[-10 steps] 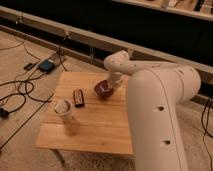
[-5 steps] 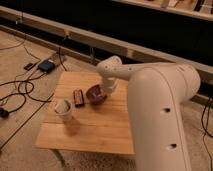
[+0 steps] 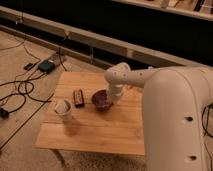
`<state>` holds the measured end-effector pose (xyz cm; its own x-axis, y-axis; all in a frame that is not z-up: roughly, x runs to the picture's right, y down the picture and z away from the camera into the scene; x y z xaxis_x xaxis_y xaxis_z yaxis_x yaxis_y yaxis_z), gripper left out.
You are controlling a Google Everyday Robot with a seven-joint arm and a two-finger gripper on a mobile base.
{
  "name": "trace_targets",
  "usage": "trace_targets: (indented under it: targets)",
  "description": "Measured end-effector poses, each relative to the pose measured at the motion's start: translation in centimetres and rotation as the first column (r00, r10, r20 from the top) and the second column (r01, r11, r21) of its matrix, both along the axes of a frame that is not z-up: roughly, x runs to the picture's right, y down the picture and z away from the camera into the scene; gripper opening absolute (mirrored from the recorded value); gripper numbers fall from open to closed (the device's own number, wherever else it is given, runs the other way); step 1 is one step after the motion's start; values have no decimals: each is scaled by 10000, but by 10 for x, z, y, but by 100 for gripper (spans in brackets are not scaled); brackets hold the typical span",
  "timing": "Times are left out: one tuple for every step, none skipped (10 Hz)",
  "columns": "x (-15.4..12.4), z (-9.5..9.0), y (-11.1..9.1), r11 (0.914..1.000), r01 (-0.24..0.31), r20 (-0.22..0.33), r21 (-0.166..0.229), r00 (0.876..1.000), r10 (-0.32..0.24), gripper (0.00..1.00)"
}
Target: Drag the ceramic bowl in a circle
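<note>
The ceramic bowl [image 3: 101,100] is small, round, glossy and dark maroon. It sits on the wooden table [image 3: 100,130], near its middle. My gripper [image 3: 111,98] is at the bowl's right rim, under the white wrist, and its tip is hidden by the wrist and the bowl. The large white arm [image 3: 170,110] reaches in from the right.
A small black rectangular device [image 3: 78,97] lies just left of the bowl. A white cup [image 3: 63,108] stands near the table's left edge. Cables and a black box [image 3: 47,65] lie on the floor to the left. A long rail runs behind the table.
The bowl and the gripper have moved toward the table's front. The cup and the device have stayed in place.
</note>
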<state>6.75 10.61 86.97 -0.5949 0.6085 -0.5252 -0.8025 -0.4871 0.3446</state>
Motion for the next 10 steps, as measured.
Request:
trace_targets:
  targets:
    - [18, -5, 7, 9996, -285, -312, -50, 9991, 283, 0]
    - [28, -6, 9, 9989, -464, -496, -29, 9977, 462, 0]
    - [37, -7, 10, 9980, -632, -681, -21, 9957, 629, 0]
    - [43, -6, 10, 9973, -733, -800, -13, 9941, 730, 0]
    - [41, -6, 10, 9975, -708, -783, -17, 9944, 704, 0]
    - [40, -6, 10, 9975, -710, -771, -7, 9945, 707, 0]
    - [40, -6, 10, 9974, -714, -771, -3, 9945, 712, 0]
    - [40, -6, 10, 9975, -710, -771, -9, 9945, 708, 0]
    - [41, -6, 10, 9975, -711, -774, -10, 9945, 708, 0]
    - [40, -6, 10, 9976, -694, -767, -16, 9947, 691, 0]
